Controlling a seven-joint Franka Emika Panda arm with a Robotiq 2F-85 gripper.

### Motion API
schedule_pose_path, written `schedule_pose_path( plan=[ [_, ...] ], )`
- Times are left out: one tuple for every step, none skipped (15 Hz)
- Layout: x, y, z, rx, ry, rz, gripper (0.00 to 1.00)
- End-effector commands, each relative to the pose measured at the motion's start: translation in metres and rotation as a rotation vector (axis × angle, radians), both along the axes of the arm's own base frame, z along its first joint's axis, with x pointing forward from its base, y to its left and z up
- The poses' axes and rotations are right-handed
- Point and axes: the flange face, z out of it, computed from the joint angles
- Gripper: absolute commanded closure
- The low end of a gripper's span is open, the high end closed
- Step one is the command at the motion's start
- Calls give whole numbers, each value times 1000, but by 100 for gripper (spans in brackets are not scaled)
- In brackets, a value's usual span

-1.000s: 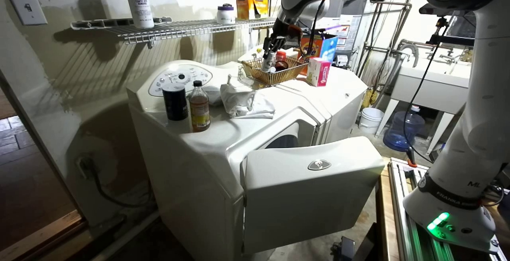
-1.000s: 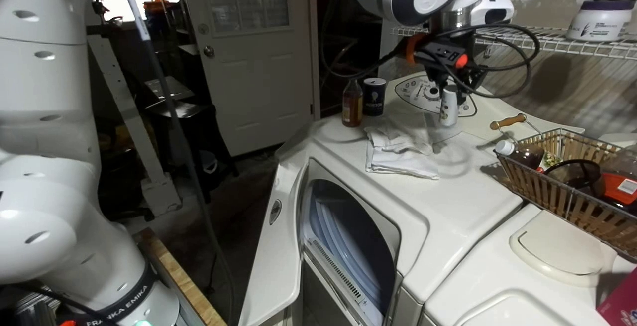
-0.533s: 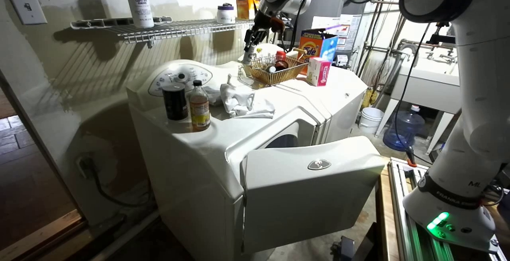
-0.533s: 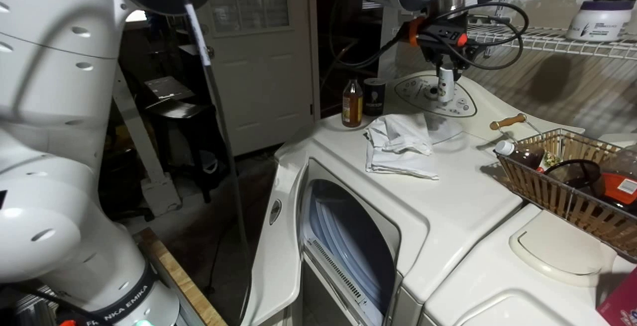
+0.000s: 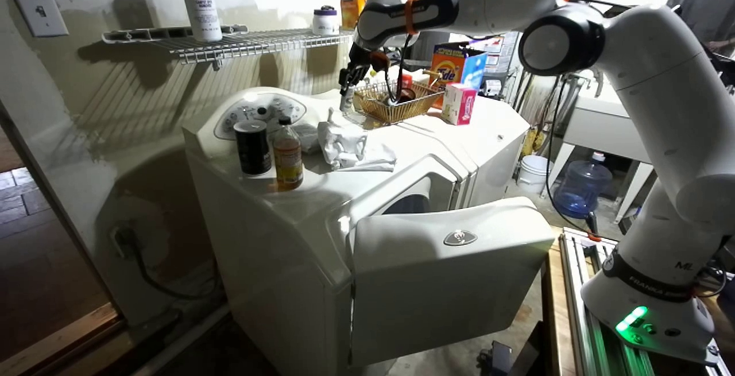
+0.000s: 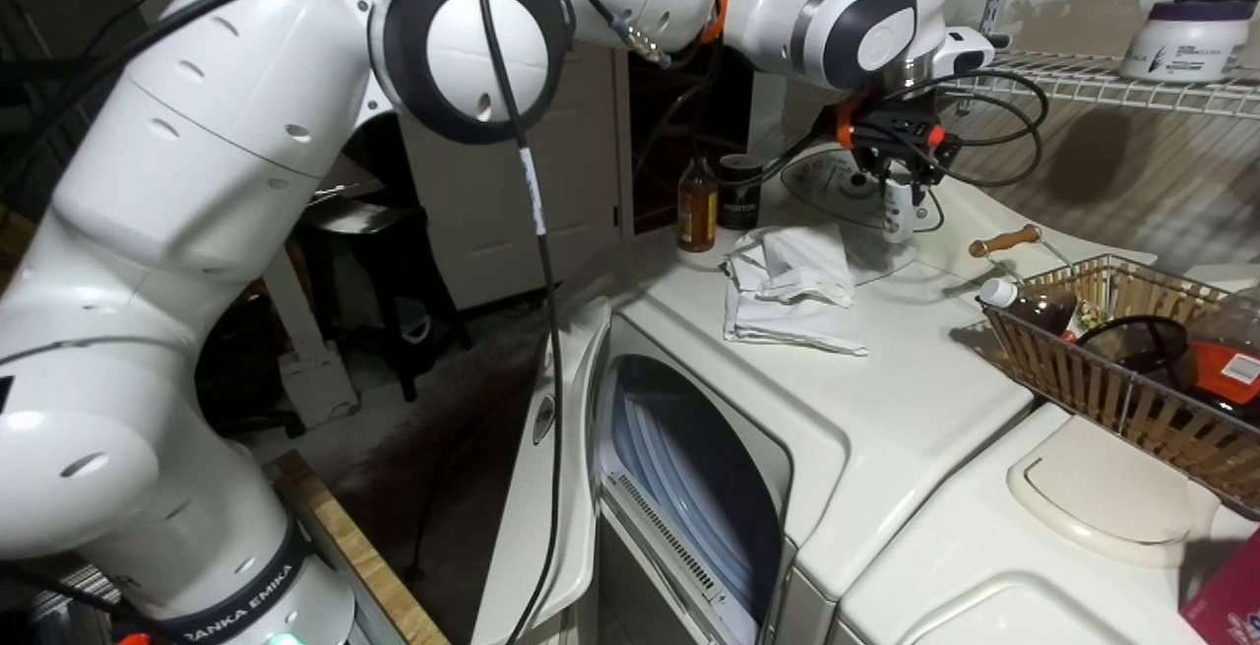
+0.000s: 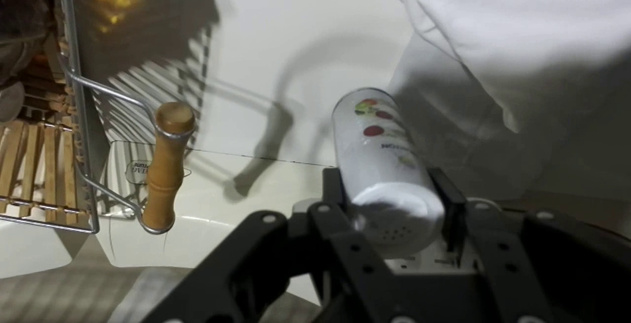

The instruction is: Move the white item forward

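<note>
The white item is a white cylindrical shaker with red and green pictures and a holed top, in the wrist view (image 7: 377,135). It also shows in both exterior views (image 5: 347,100) (image 6: 898,212). My gripper (image 7: 389,187) is shut on it, one finger against each side near its top; the gripper also shows in both exterior views (image 5: 351,80) (image 6: 904,177). The shaker is close over the white machine top (image 6: 945,350), in front of the control panel; I cannot tell whether its base touches. A folded white cloth (image 6: 792,276) lies nearby, also in the wrist view (image 7: 532,27).
A wicker basket (image 6: 1132,399) with bottles stands beside the gripper, its wooden handle (image 7: 165,175) sticking out. An amber bottle (image 5: 288,161) and a dark canister (image 5: 252,146) stand at the far end. A wire shelf (image 5: 270,46) hangs above. The machine's door (image 5: 448,278) is open.
In the exterior views, my gripper, holding the shaker, moves sideways from in front of the basket to beside it. It rises at first, then comes down lower. Cloth, bottle and basket stay put.
</note>
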Motion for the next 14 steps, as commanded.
schedule_pose_path(
  plan=[
    [16, -20, -21, -28, 33, 29, 80],
    [18, -24, -28, -33, 38, 34, 80],
    [19, -28, -37, -33, 51, 38, 80],
    [21, -30, -46, -36, 59, 46, 80],
    [22, -33, -56, -37, 69, 48, 80],
    [23, -34, -65, -39, 80, 50, 80],
    [24, -35, -74, -41, 91, 56, 80],
    [25, -33, -82, -43, 98, 61, 80],
    [26, -33, -91, -45, 106, 65, 80],
    [27, -32, -97, -52, 115, 70, 80],
    [28, -32, -102, -61, 122, 74, 80],
    [28, -32, -104, -61, 128, 73, 33],
    [28, -32, -96, -79, 122, 76, 29],
    [28, -31, -93, -74, 128, 76, 23]
  ],
)
